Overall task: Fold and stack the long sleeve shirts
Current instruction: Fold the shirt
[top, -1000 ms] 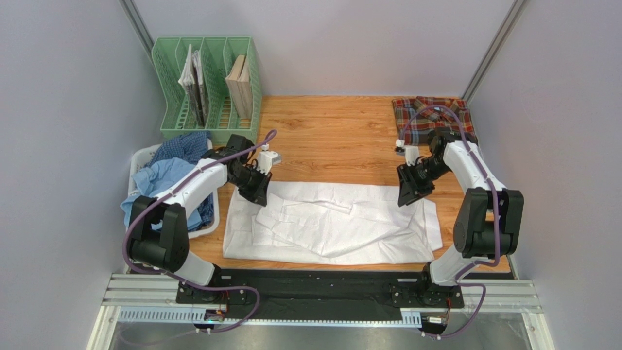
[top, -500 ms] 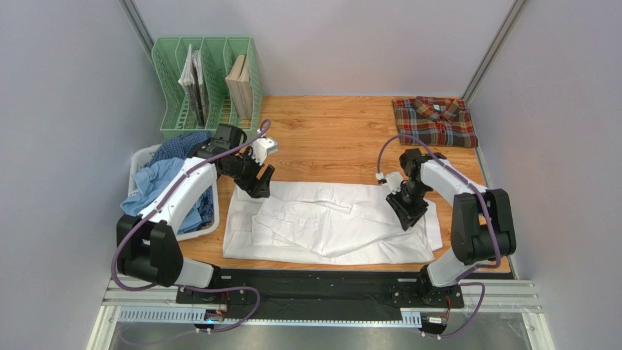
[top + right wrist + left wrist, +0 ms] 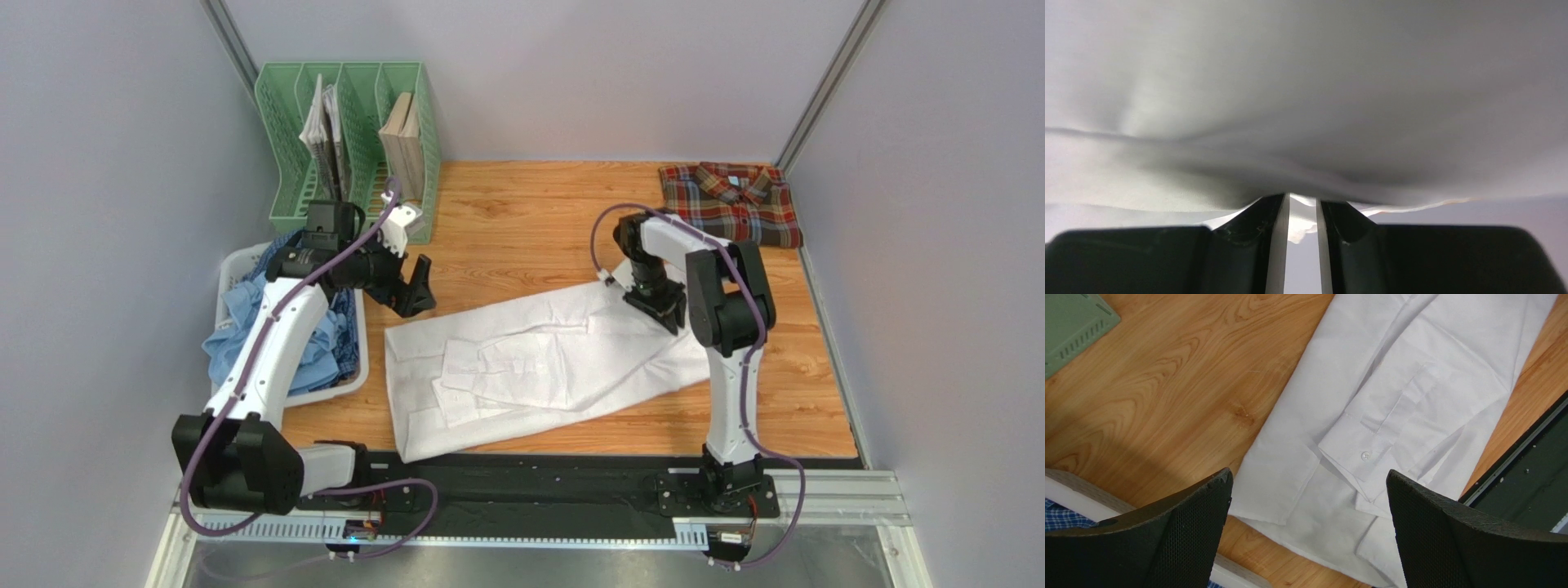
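Observation:
A plain white long sleeve shirt (image 3: 540,361) lies slantwise on the wooden table, sleeves folded over its body; it also shows as the white shirt (image 3: 1413,386) with a buttoned cuff. My right gripper (image 3: 660,306) pinches its far right end, and in the right wrist view the right gripper (image 3: 1303,202) is shut on a bunched fold of white cloth (image 3: 1303,92). My left gripper (image 3: 417,298) hovers open just past the shirt's far left corner; between the wide jaws of the left gripper (image 3: 1308,474) nothing is held. A folded plaid shirt (image 3: 730,202) rests at the back right.
A white basket (image 3: 239,263) at the left holds crumpled blue shirts (image 3: 288,319); its rim (image 3: 1069,496) lies under my left finger. A green file rack (image 3: 350,141) with books stands at the back left. The black base rail (image 3: 1536,471) borders the table's near edge.
The left gripper opened and drew back to the left. The right gripper carried the shirt's right end back and leftward, swinging the shirt onto a diagonal.

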`<state>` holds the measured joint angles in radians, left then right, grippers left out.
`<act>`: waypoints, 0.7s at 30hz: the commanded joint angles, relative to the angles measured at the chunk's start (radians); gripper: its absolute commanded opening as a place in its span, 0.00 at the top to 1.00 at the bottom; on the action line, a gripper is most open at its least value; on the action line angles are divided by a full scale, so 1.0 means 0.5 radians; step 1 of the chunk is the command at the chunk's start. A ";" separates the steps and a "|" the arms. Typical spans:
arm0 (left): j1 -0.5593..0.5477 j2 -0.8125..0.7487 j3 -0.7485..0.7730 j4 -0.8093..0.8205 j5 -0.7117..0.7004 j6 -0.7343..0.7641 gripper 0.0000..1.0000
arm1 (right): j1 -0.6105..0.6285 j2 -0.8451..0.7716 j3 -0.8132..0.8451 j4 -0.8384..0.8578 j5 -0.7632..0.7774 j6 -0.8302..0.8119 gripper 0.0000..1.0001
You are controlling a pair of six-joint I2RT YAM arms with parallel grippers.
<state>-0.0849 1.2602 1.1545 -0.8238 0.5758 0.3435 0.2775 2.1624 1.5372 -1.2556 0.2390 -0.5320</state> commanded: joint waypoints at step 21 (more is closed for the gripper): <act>-0.582 0.418 -0.131 -0.015 -0.602 0.739 0.29 | 0.025 -0.609 0.583 0.772 -0.416 0.260 0.65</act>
<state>-0.3298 1.3705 1.0851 -0.8703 0.3836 0.6205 0.3367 1.9217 1.9129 -0.8253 0.1654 -0.5518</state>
